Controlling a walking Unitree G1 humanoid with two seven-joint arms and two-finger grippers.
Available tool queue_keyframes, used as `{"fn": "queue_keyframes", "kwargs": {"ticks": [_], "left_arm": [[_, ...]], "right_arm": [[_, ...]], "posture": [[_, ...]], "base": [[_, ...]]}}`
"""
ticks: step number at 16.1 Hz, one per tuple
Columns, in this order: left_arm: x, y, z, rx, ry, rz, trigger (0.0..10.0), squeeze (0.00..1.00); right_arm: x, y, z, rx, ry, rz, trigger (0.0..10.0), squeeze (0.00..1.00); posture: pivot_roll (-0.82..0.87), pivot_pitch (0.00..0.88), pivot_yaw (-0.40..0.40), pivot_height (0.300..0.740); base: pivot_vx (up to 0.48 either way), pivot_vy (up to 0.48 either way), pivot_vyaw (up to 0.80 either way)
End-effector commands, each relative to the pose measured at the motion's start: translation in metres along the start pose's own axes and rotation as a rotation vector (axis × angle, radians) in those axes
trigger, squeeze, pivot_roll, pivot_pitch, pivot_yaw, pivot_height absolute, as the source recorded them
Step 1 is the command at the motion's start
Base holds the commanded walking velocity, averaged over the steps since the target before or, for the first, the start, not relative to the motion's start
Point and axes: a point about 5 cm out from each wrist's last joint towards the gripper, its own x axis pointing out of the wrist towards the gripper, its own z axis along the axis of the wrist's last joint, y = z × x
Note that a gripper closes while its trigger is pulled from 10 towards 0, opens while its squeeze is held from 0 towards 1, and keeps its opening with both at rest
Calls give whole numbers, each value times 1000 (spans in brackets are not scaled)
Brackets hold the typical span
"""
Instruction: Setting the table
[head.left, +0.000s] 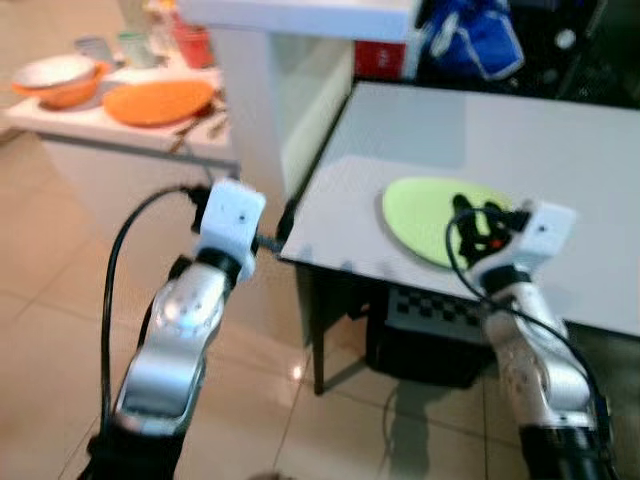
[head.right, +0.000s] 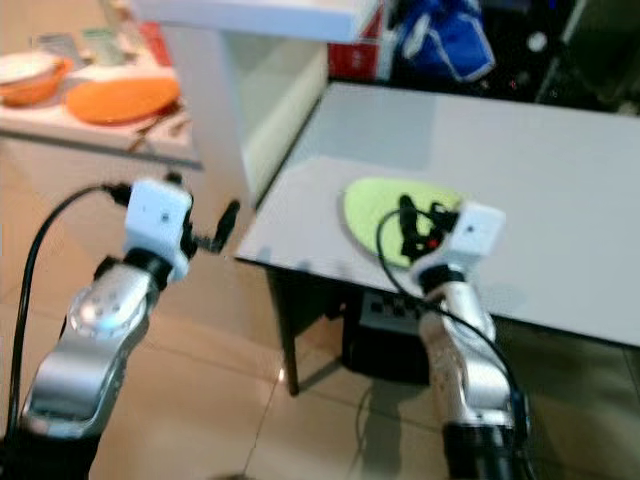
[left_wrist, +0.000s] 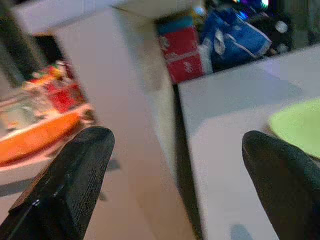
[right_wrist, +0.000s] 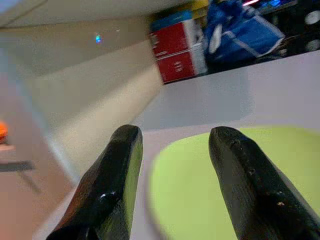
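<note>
Right gripper (head.left: 470, 222) hovers over the near edge of the light green plate (head.left: 430, 215), fingers parted, grasping nothing. That plate lies flat on the white table (head.left: 560, 150), close to its near edge and not far from the near left corner. Left gripper (head.right: 222, 228) is held just off the table's near left corner, over the tiled floor (head.left: 60, 300), its fingers (left_wrist: 75, 175) spread wide and empty. An orange plate (head.left: 158, 100) and an orange bowl (head.left: 60, 80) sit on a separate white counter (head.left: 70, 125) well apart to the left. A blue bag (head.left: 470, 40) and red boxes (right_wrist: 175, 50) stand beyond the table's far edge.
</note>
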Motion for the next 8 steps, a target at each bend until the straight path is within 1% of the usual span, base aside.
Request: {"fn": "queue_keyframes", "kwargs": {"ticks": [1,2,3,4,7,8], "left_arm": [[3,6,-2,19,14,48,10000,0],[4,8,-2,14,17,66,10000,0],[4,10,-5,14,29,82,10000,0],[5,11,-7,17,40,89,10000,0],[10,12,-6,21,34,97,10000,0],[10,12,-5,22,33,100,10000,0]], "right_arm": [[-2,9,-1,16,19,12,10000,0],[-4,12,-1,9,34,9,10000,0],[-7,16,-3,-12,72,2,10000,0],[-9,21,0,-48,95,23,10000,0],[-4,30,4,-78,109,57,10000,0],[-1,33,4,-87,116,70,10000,0]], "posture": [[-19,0,31,740],[-16,0,28,740],[-21,0,36,740],[-26,0,41,740],[-13,0,29,740],[1,0,19,740]], "base": [[0,472,0],[0,472,-731],[0,472,-800],[0,472,-800],[0,471,-800],[0,472,-800]]}}
